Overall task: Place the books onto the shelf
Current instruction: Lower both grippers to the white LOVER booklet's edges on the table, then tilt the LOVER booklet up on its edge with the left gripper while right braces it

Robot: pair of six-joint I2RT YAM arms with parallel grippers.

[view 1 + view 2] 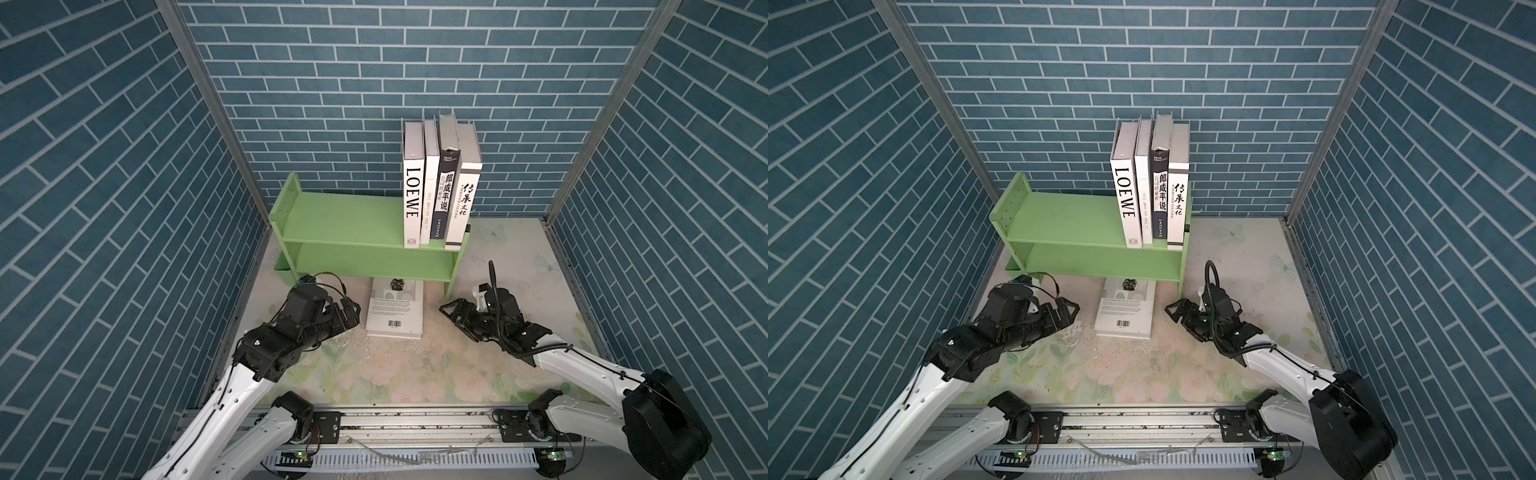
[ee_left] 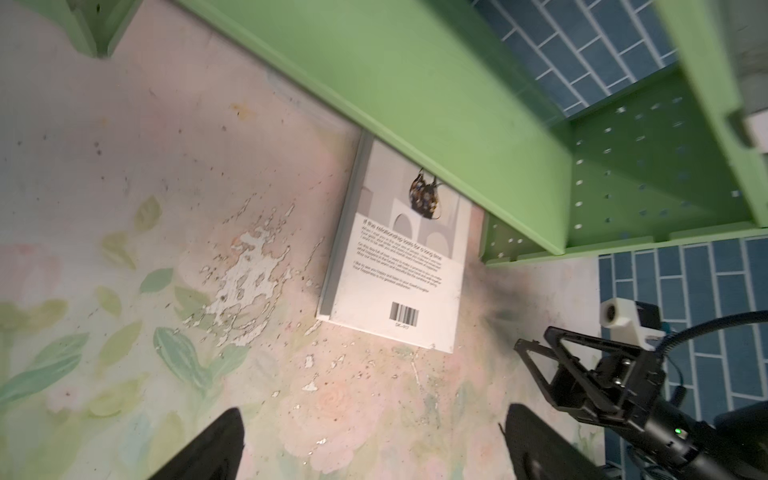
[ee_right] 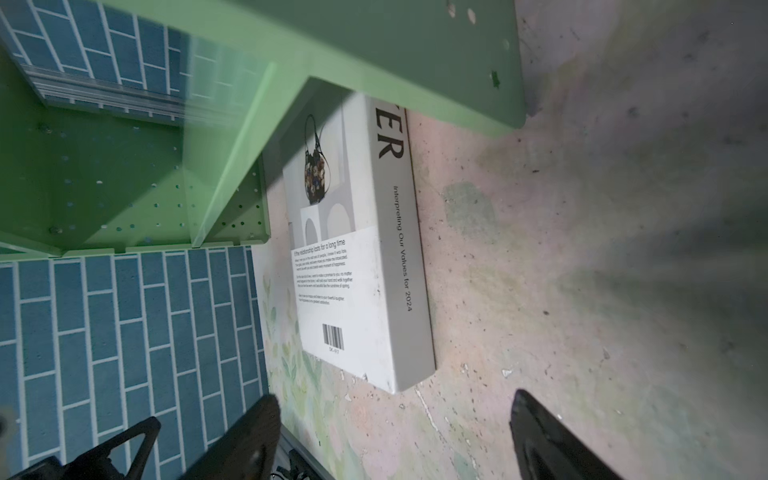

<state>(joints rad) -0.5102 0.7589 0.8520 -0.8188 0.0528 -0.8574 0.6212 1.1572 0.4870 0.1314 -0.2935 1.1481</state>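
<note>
The book (image 1: 395,309) lies flat, far end under the green shelf (image 1: 345,216), between left gripper (image 1: 350,311) and right gripper (image 1: 452,316) — both spread, empty. It looks stiff, slick and weighty, likely best pinched along a long edge.

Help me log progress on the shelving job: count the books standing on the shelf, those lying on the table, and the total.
Upright books on the green shelf: 4
Flat book on the table: 1
Total books: 5
</note>
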